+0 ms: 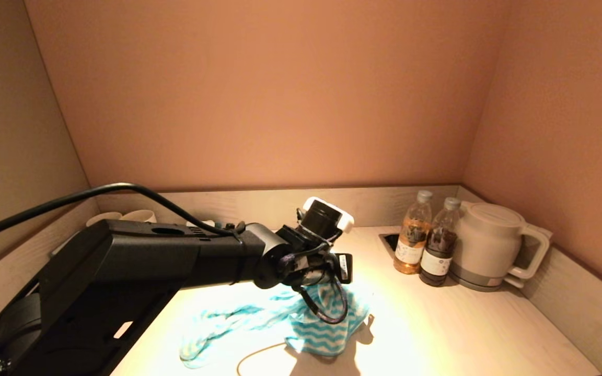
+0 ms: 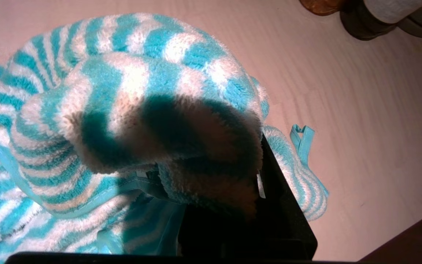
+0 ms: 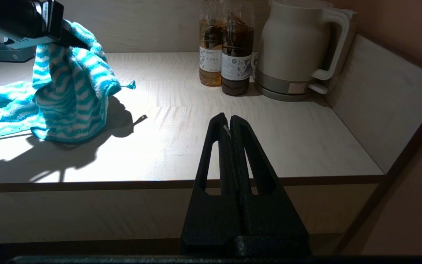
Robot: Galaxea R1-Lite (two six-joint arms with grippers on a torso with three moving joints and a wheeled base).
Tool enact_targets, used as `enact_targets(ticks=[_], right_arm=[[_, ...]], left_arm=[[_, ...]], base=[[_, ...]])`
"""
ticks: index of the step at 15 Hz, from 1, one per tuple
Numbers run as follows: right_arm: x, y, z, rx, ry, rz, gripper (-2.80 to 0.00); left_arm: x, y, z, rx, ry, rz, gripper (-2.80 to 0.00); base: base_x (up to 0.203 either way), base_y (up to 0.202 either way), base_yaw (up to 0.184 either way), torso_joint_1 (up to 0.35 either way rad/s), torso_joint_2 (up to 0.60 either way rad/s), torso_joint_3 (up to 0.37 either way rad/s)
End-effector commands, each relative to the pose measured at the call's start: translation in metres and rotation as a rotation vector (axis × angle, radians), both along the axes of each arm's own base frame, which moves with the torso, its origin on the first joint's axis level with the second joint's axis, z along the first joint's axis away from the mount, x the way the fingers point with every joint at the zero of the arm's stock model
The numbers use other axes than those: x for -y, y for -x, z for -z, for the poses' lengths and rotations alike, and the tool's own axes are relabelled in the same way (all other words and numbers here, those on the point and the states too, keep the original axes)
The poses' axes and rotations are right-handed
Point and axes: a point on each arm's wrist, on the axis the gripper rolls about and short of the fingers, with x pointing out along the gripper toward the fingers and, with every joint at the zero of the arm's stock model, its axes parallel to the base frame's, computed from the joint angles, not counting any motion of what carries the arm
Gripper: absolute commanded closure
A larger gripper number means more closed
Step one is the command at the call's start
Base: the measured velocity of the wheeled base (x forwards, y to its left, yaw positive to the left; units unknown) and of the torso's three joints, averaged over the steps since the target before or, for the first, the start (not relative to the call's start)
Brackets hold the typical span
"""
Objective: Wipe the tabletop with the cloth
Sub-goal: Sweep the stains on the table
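Note:
A teal-and-white striped cloth lies partly on the pale wooden tabletop, near its middle. My left gripper is shut on a bunched part of the cloth and holds that part up; the rest trails on the table toward the left. In the left wrist view the cloth wraps over the jaws and only one black finger shows. The right wrist view shows the cloth hanging from the left gripper. My right gripper is shut and empty, parked in front of and above the table's front edge.
Two drink bottles and a cream kettle stand at the back right, beside a dark recess. White cups sit at the back left. Low walls edge the table's back and sides.

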Motion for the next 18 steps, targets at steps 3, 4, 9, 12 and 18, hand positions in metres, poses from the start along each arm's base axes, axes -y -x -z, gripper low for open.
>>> enact_targets(ticks=[3,4,9,12,18], right_arm=[[0.0,0.0,0.0,0.0,0.001,-0.001,0.0],[0.0,0.0,0.0,0.001,0.001,-0.001,0.0],[0.0,0.0,0.0,-0.001,0.001,-0.001,0.0],[0.0,0.0,0.0,0.0,0.001,-0.001,0.0],[0.0,0.0,0.0,-0.001,0.001,-0.001,0.0]], left_arm=[[0.001,-0.01,0.027,0.015,-0.071,0.014,0.0],[-0.004,-0.019,0.047,0.001,-0.117,-0.02,0.0],[-0.025,-0.033,0.11,-0.082,-0.335,-0.13,0.0],[-0.025,-0.031,0.113,-0.095,-0.343,-0.133,0.0],[-0.055,-0.037,0.097,-0.163,-0.388,-0.345,0.0]], base=[[0.0,0.0,0.0,0.0,0.0,0.0],[0.0,0.0,0.0,0.0,0.0,0.0],[0.0,0.0,0.0,0.0,0.0,0.0],[0.0,0.0,0.0,0.0,0.0,0.0],[0.0,0.0,0.0,0.0,0.0,0.0]])
